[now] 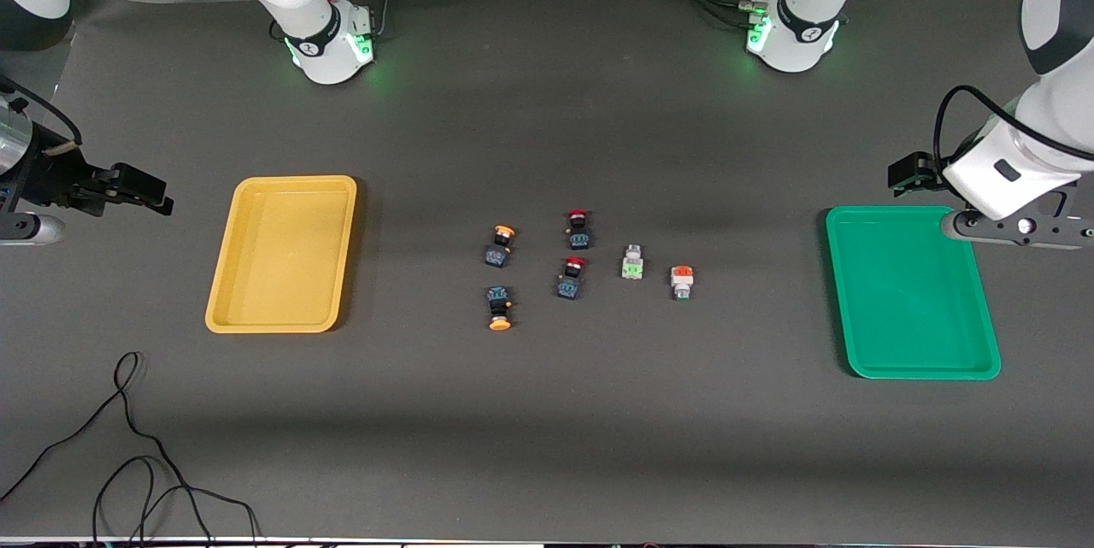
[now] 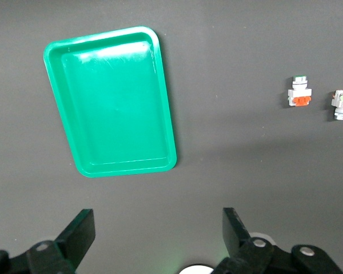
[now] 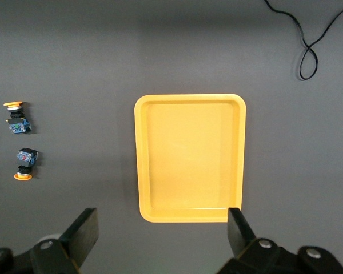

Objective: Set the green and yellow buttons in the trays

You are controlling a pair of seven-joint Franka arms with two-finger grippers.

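Trays come first: the yellow tray point(image 1: 281, 254) lies toward the right arm's end of the table, the green tray point(image 1: 911, 291) toward the left arm's end, both bare inside. The right gripper point(image 3: 158, 233) hangs up in the air past the yellow tray's outer edge, fingers point(image 3: 83, 231) spread wide and holding nothing. The left gripper point(image 2: 154, 231) hangs over the table beside the green tray, fingers point(image 2: 233, 228) likewise spread and bare. Both arms wait. Well apart from either pair of fingers, between the trays, lie the buttons: two yellow-capped buttons point(image 1: 501, 245) point(image 1: 499, 309) toward the yellow tray, then two red-capped switches point(image 1: 579, 228) point(image 1: 571, 277), then the green-marked grey button point(image 1: 632, 263) and orange-marked grey button point(image 1: 681, 281) toward the green tray. A black cable point(image 1: 128, 454) trails near the front camera.
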